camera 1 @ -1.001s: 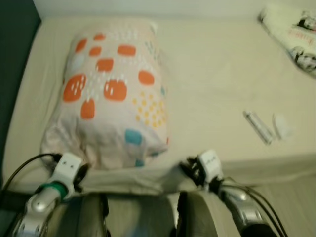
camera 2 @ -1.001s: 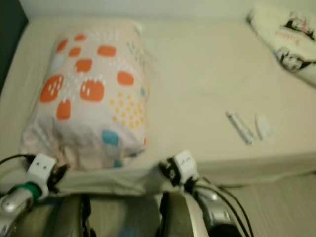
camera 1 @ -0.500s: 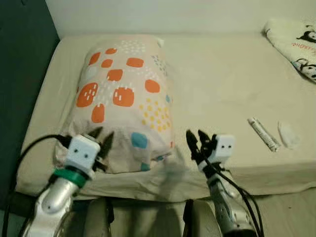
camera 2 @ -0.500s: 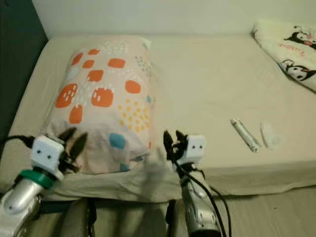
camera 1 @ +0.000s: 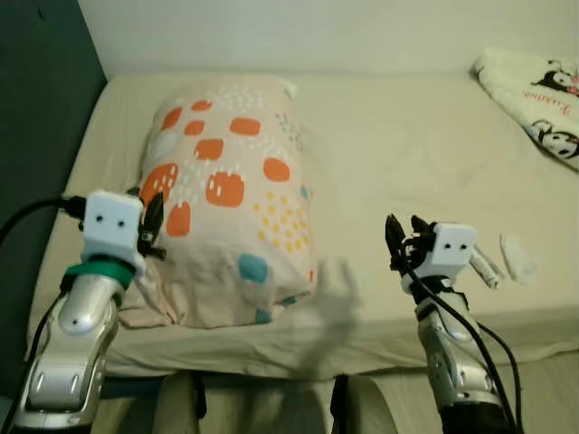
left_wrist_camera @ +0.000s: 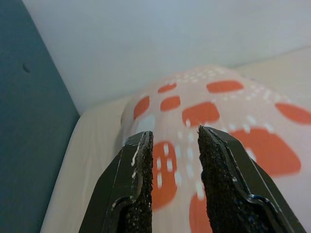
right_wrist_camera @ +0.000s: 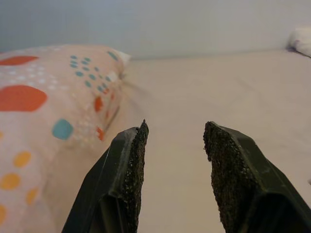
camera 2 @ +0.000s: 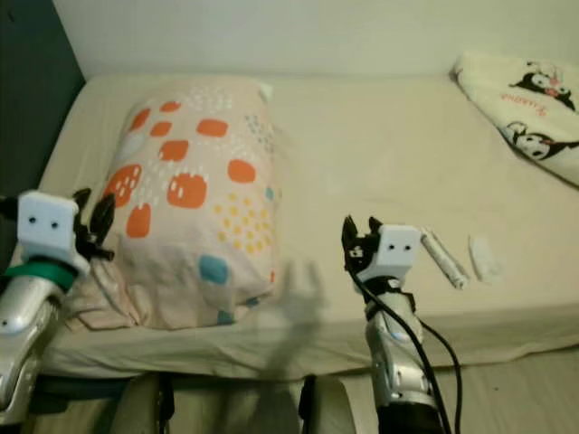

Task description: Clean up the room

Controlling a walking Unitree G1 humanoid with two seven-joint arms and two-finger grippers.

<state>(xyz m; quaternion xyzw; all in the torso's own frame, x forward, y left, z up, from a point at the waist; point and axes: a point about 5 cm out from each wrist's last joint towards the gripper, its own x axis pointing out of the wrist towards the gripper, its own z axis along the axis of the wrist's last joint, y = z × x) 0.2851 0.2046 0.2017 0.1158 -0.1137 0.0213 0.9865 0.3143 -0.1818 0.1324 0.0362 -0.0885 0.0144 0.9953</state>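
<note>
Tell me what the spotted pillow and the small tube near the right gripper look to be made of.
Pillow: soft matte woven fabric, probably cotton; it creases and sags at the near edge. Tube, lying beside the right gripper: looks like glossy plastic or foil laminate, pale with a slight sheen; too small to be sure.

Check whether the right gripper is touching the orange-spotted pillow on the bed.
Apart. In the left eye view the right gripper hangs open beside the orange-spotted pillow, bare cream sheet showing between them.
</note>
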